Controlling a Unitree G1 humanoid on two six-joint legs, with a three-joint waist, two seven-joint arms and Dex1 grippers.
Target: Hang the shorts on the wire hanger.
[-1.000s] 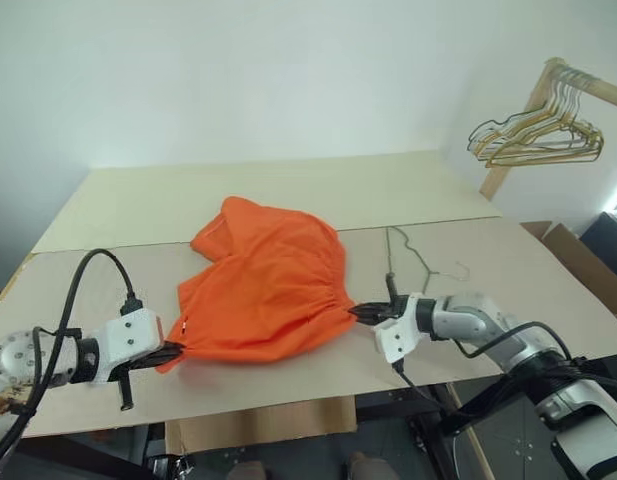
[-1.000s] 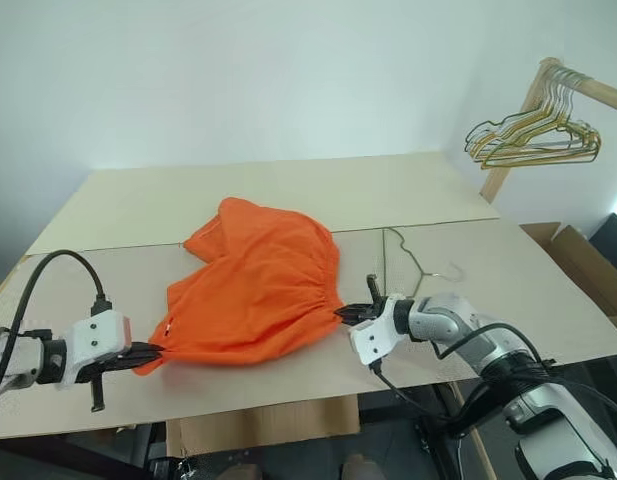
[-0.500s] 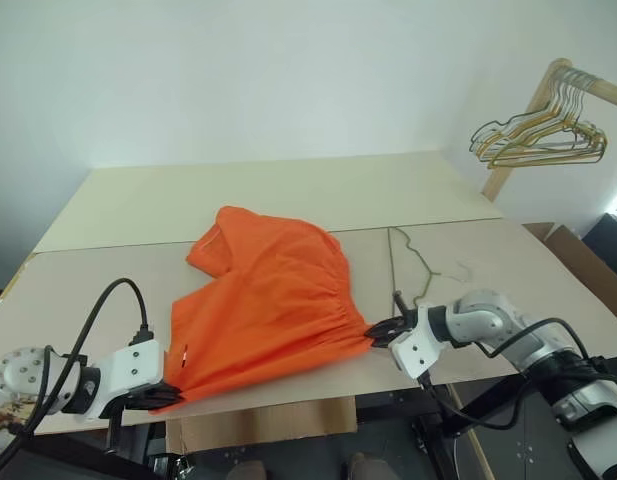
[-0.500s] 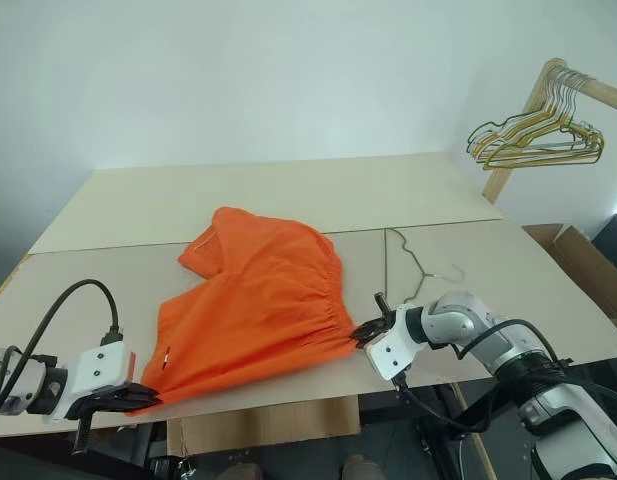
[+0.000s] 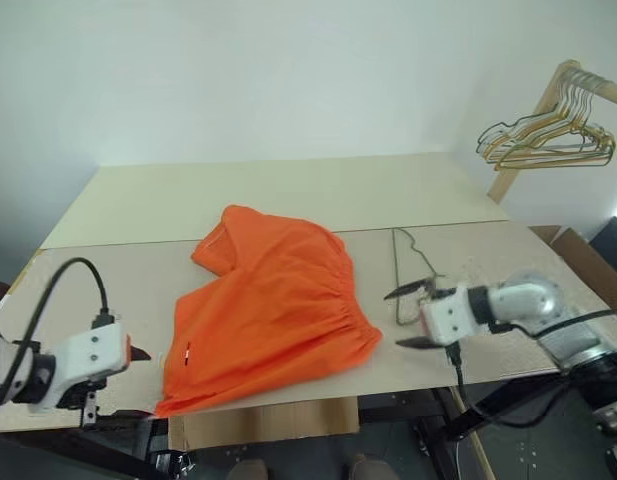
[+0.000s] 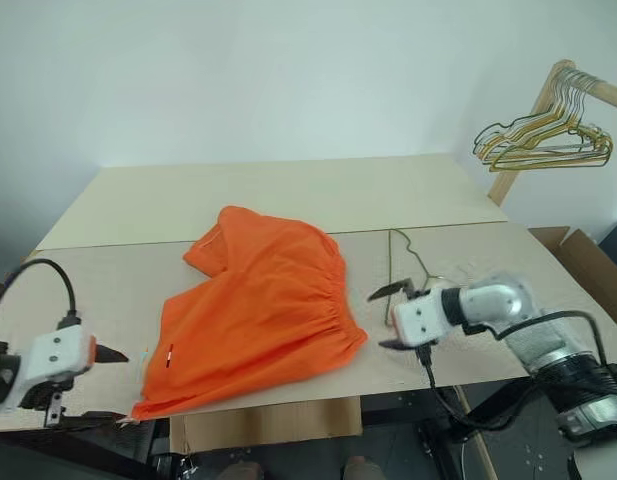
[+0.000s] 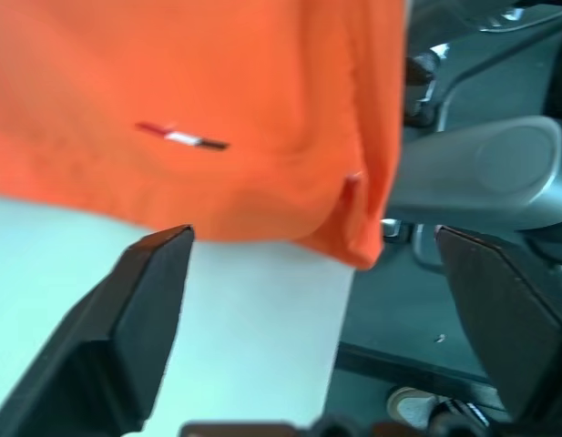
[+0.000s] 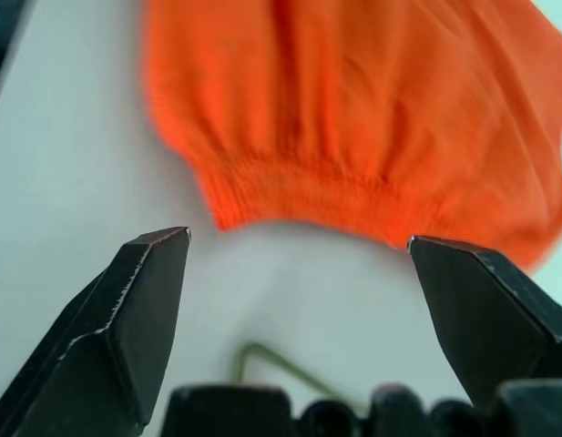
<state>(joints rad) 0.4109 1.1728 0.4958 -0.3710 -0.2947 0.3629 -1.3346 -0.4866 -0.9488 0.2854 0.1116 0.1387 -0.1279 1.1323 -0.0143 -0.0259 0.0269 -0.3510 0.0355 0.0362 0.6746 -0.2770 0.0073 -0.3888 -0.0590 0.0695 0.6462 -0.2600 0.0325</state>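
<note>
Shorts (image 5: 268,300) are lying flat on the table (image 5: 288,190) in the head view, orange and spread between my two grippers, while the wire hanger (image 5: 413,270) is resting just beside their waistband edge, near my right gripper (image 5: 413,318), whose jaws are standing wide and empty. Looking through my left wrist, my left gripper (image 7: 308,300) is gaping wide just off a corner hanging over the table edge. Through my right wrist I am facing the gathered waistband, so I judge I should be taking the hanger cleanly by one wire.
</note>
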